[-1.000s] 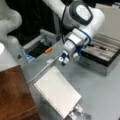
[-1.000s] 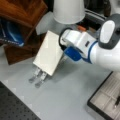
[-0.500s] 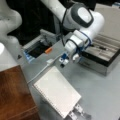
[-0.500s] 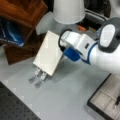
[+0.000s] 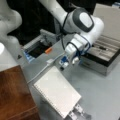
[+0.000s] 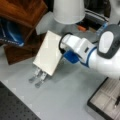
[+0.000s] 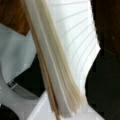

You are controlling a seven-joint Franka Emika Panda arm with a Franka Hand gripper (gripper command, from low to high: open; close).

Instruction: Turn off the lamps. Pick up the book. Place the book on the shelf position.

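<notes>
The book (image 5: 56, 93) is a white spiral-bound notebook leaning tilted on a silver stand (image 5: 78, 113). In a front view my gripper (image 5: 64, 65), with blue fingers, sits right at the book's top edge. In a front view the gripper (image 6: 63, 51) meets the book (image 6: 48, 53) at its right edge. The wrist view is filled by the book's fanned page edges (image 7: 65, 62), very close; no fingers show there. The shelf position, a dark reddish-brown wooden board (image 5: 15, 95), lies at the bottom left, beside the book. A white lamp shade (image 6: 68, 11) stands behind the book.
A black-and-silver case (image 5: 105, 56) sits to the right of the arm, also at a front view's bottom right (image 6: 107, 100). An open box with an orange item (image 5: 48, 50) lies behind the book. A white cable (image 5: 42, 71) crosses the grey table. Stacked wood (image 6: 22, 11) and a blue object (image 6: 10, 37) sit upper left.
The gripper has come down a little toward the book's top edge. The book and stand have not moved.
</notes>
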